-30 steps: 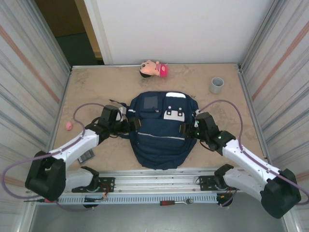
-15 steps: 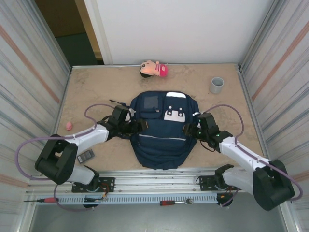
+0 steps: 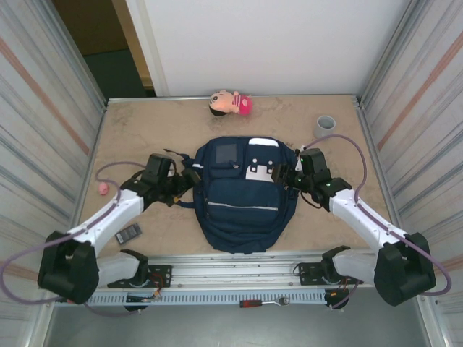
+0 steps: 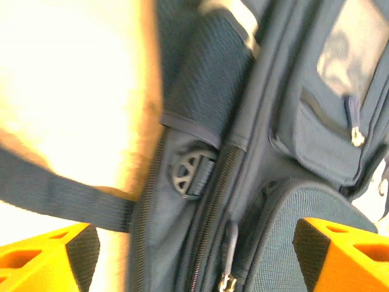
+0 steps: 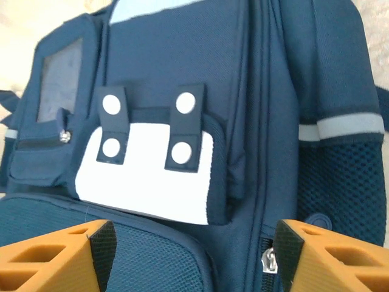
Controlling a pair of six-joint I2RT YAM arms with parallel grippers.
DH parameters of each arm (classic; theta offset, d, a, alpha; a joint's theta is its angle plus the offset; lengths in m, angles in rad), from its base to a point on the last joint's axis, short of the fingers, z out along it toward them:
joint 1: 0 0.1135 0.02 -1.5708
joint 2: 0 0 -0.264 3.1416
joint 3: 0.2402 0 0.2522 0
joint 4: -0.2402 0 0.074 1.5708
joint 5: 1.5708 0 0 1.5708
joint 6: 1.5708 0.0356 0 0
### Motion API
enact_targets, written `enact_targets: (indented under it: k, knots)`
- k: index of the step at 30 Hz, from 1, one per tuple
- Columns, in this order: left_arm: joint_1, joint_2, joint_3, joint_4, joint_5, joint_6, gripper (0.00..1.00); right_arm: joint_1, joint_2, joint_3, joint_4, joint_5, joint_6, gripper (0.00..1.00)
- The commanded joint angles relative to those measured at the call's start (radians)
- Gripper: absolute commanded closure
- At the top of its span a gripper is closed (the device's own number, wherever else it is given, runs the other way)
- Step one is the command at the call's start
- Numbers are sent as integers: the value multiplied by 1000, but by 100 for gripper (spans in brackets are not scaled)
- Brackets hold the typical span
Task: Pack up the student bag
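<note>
Blue student bag (image 3: 241, 206): navy fabric, flat on the table (image 3: 145, 130), front face up, lying between the two pincers.
Left pincer (image 3: 189, 178): jaws spread wide, nothing held; points at the bag's left side edge, just beside it. Contact: cannot tell.
Left fingers (image 4: 45, 255): orange, far apart; from the wrist the left pincer (image 4: 194, 255) looks straight onto the bag's side seam.
Buckle (image 4: 189, 173): dark plastic, straight ahead of left pincer, on the bag's side.
Strap (image 4: 61, 194): dark webbing, ahead and to the left of left pincer, running off from the bag's edge.
Zip pull (image 4: 228, 281): metal, between the left fingers, nearest thing to them.
Right pincer (image 3: 281, 174): jaws also wide apart, gripping nothing; is over the bag's upper right part, just inside the edge.
Right fingers (image 5: 48, 261): orange, well apart; from the wrist the right pincer (image 5: 188, 255) faces the bag front.
White patch (image 5: 146, 176): ahead of right pincer, slightly left; two dark tabs with white dots overlap its top.
Grey stripe (image 5: 349, 125): ahead and right of right pincer, on the side pocket, above dark mesh.
Plush doll (image 3: 230, 103): pink and tan, well beyond both pincers, at the far table edge.
Grey cup (image 3: 325, 127): upright, beyond right pincer, near it, off the bag.
Pink bit (image 3: 103, 188): small, on the table outboard of left pincer, well apart.
</note>
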Motion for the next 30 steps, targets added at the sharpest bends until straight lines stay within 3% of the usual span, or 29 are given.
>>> enact_targets:
  k: [1,4,8,12,21,26,30]
  knots:
    - [44,-79,-3,-203,-116,-88,14,-2,-14,32,-84,-21,-41,29]
    - [109,-96,21,-363,-178,-131,13,-2,-17,44,-118,-20,-33,29]
    - [226,-57,54,-561,-229,-145,2,0,-27,38,-130,-18,-32,29]
    - [332,-12,83,-679,-287,-140,1,-1,-35,26,-136,-15,-32,29]
    - [547,-85,-11,-691,-377,-181,1,0,-59,13,-160,0,-42,29]
    - [686,-113,-61,-628,-374,-149,2,-1,-77,6,-168,7,-48,29]
    - [738,-87,-70,-602,-375,-132,2,-1,-85,6,-177,13,-53,29]
